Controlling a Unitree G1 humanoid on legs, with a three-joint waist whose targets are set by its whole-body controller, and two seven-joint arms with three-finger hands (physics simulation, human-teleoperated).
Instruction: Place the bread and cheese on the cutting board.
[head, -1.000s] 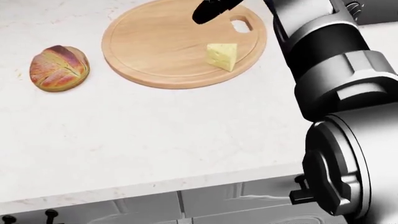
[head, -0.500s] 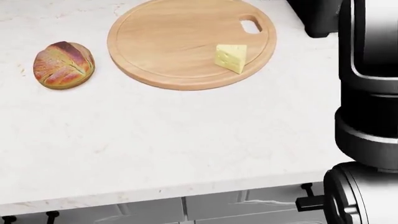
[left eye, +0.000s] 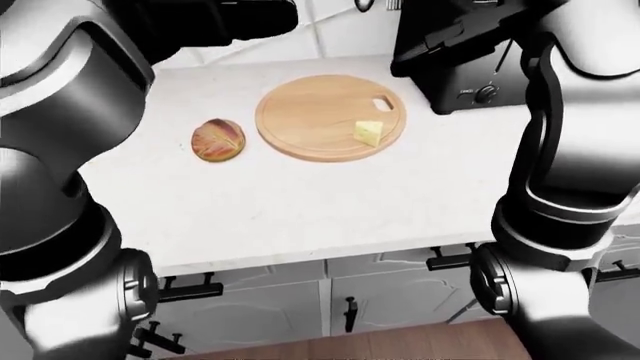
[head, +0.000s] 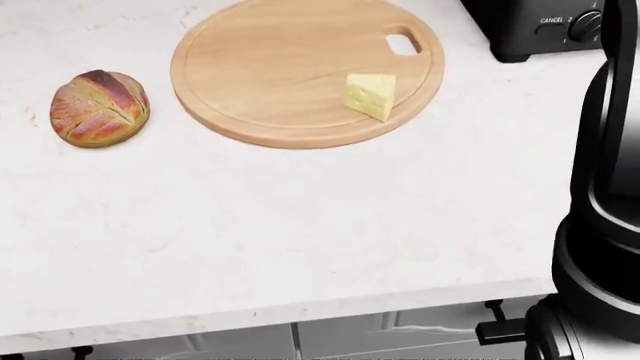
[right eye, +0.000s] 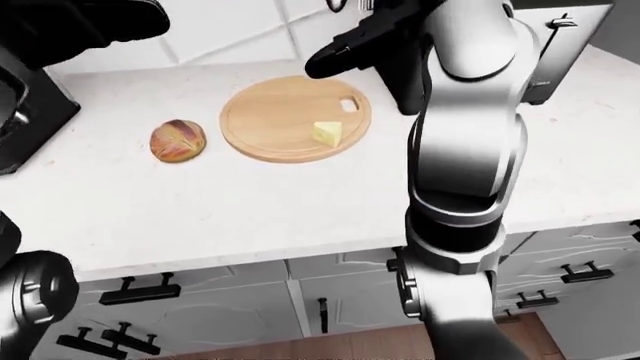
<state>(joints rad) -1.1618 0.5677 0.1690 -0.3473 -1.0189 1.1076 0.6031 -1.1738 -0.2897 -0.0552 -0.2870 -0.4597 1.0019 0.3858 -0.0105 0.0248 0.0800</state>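
A round wooden cutting board (head: 270, 67) lies on the white counter. A wedge of yellow cheese (head: 371, 94) rests on the board's right part, near the handle hole. A round crusty bread loaf (head: 99, 107) sits on the counter just left of the board, apart from it. My right hand (right eye: 340, 49) is raised above the board's upper right edge, open and empty. My left hand (left eye: 240, 19) is held high above the counter, up and left of the bread, open and empty. Neither hand shows in the head view.
A black toaster (head: 540, 26) stands right of the board. A dark appliance (right eye: 20, 112) sits at the counter's left end in the right-eye view. The counter edge (head: 300, 307) runs below, with grey drawers (left eye: 260, 300) under it. My right arm (head: 610, 225) fills the head view's right side.
My right hand and forearm have lifted up and right, off the board and out of the head view, uncovering the toaster. Cheese and bread have not moved.
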